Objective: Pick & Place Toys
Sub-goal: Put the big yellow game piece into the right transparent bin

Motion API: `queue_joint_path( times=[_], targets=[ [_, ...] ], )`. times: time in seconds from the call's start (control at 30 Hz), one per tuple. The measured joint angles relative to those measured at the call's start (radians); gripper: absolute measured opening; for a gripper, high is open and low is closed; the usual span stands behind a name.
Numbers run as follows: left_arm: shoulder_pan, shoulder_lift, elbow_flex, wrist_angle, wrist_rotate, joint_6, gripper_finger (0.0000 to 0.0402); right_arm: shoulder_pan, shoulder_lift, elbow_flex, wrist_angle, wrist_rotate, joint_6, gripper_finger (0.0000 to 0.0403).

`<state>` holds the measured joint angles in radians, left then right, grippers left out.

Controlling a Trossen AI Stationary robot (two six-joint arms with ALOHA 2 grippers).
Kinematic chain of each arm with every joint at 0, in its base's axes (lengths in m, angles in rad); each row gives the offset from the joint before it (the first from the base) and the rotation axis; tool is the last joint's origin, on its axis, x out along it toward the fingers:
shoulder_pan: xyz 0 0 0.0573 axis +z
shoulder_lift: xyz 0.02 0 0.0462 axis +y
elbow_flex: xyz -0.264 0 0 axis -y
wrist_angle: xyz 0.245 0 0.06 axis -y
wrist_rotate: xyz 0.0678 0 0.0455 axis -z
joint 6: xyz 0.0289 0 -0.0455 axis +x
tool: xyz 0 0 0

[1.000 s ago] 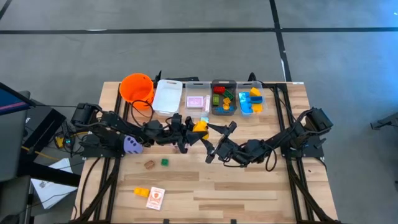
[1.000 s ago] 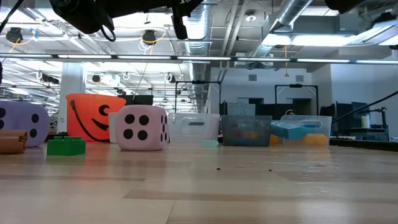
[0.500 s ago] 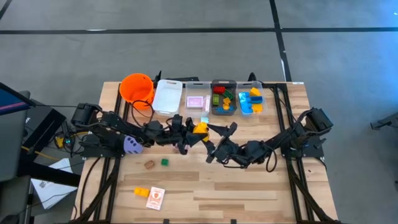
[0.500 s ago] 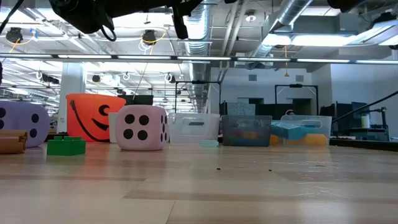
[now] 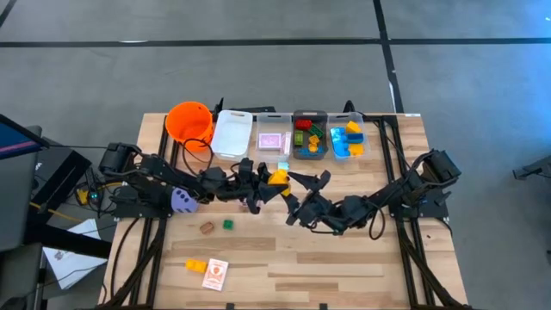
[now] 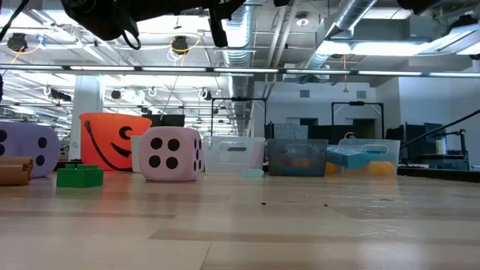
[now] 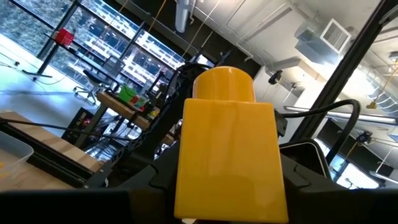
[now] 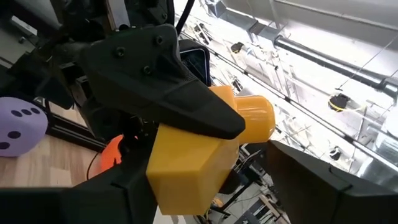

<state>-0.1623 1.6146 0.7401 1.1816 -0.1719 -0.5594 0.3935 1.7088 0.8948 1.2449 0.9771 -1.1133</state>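
- Left gripper (image 5: 269, 185): raised above mid-table, near the row of bins; its jaws are clamped on a yellow brick (image 5: 277, 176), which fills the left wrist view (image 7: 227, 149) with its stud upward.
- Right gripper (image 5: 303, 191): just right of the left gripper, pointing toward it. Its jaws stand spread on either side of the same yellow brick (image 8: 199, 158); I cannot tell whether they touch it.
- Purple die (image 5: 182, 201): on the table at the left, partly under the left arm; in the low view it sits at the left edge (image 6: 26, 148).
- Pink die (image 6: 172, 154): on the table, under the left gripper.
- Green brick (image 5: 228, 224) and a brown piece (image 5: 207, 228): side by side, apart, nearer than the arms.
- Yellow-orange brick (image 5: 196, 266) and a card (image 5: 215, 273): near the table's near edge, left of centre.
- Far row, left to right: orange bucket, white bin (image 5: 232, 133), clear bin (image 5: 272, 116) with a pink card (image 5: 272, 141), bin of mixed bricks (image 5: 310, 114), bin (image 5: 348, 115) with blue and yellow bricks.
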Motion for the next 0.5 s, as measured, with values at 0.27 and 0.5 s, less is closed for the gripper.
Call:
queue_joint_path(
  times=[0.27,0.5],
  targets=[
    [0.000,-0.002,0.000,-0.012,0.001,0.001,0.0132,-0.002,0.000,0.000,0.011,-0.018,-0.070,0.0266],
    [-0.002,-0.005,-0.002,-0.009,0.008,-0.003,0.0133,-0.019,-0.001,0.000,0.025,-0.114,-0.076,0.0266]
  ],
)
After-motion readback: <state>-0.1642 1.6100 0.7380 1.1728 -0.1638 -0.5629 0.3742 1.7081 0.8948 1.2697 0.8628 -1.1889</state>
